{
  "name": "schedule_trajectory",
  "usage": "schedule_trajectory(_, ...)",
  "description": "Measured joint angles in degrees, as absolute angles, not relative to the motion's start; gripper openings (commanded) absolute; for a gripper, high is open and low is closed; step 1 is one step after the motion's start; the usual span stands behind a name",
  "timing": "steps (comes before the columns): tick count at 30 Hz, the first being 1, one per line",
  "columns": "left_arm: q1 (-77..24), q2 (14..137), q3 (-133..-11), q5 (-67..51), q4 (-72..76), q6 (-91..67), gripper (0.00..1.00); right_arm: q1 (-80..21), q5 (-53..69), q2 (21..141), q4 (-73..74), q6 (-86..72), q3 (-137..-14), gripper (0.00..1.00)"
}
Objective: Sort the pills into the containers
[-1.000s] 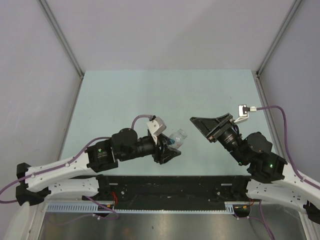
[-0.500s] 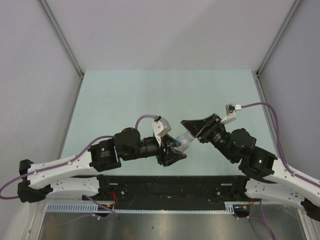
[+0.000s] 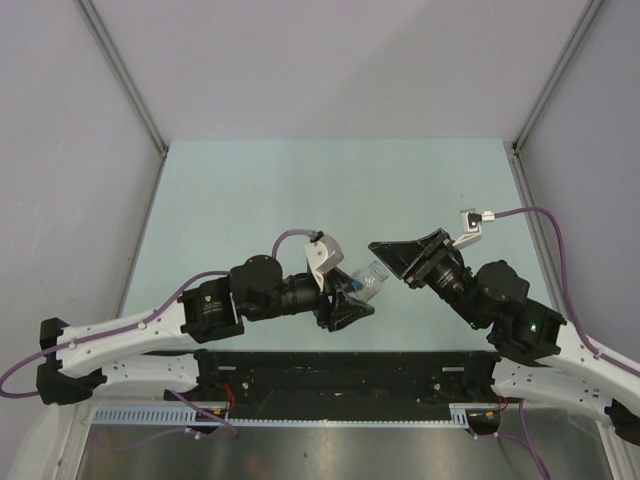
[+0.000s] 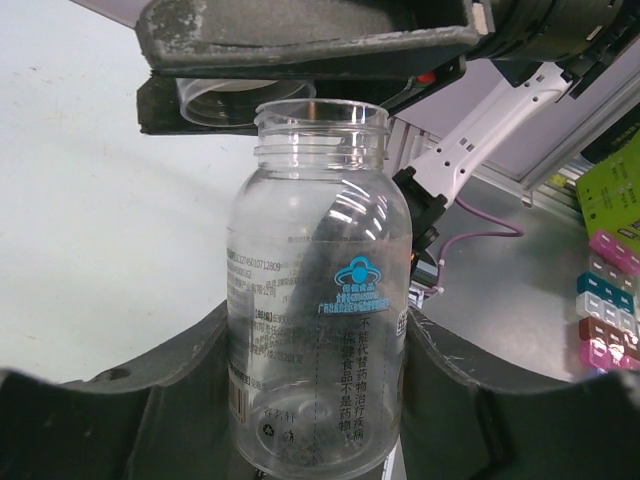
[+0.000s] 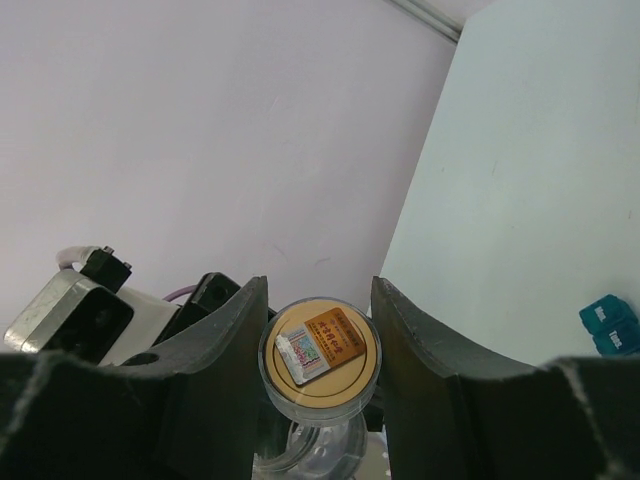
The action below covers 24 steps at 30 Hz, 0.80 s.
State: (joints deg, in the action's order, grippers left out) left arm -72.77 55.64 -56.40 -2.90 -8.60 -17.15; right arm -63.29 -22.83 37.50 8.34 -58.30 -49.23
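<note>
My left gripper (image 3: pixel 350 296) is shut on a small clear bottle (image 4: pixel 318 300) with printed text, held above the table. Its mouth is open and points at the right gripper. My right gripper (image 5: pixel 320 335) is shut on the bottle's tan-topped clear cap (image 5: pixel 320 360), held just off the bottle mouth (image 4: pixel 320 125). In the top view the bottle (image 3: pixel 366 277) lies between the two grippers, with the right gripper (image 3: pixel 388 264) at its mouth. A teal-blue boxy thing (image 5: pixel 610 325) shows at the right edge of the right wrist view; I cannot tell whether it is the pill box. No pills are in view.
The pale green table (image 3: pixel 300 190) stretches beyond both arms, with grey walls on three sides. Several coloured compartment boxes (image 4: pixel 610 300) lie on a grey surface at the right edge of the left wrist view. A small connector (image 3: pixel 475 222) on a cable hangs by the right arm.
The right gripper swung left to the bottle mouth, then drew back a little to the right. The left gripper with the bottle shifted slightly right and held.
</note>
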Motion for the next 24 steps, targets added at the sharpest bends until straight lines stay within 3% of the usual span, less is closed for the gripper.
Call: schedule_trajectory(24,-73.2,56.2,-56.7,1.9,-8.5,-17.0,0.0,-63.4,-15.3,37.8,5.6,-57.8,-49.2,0.0)
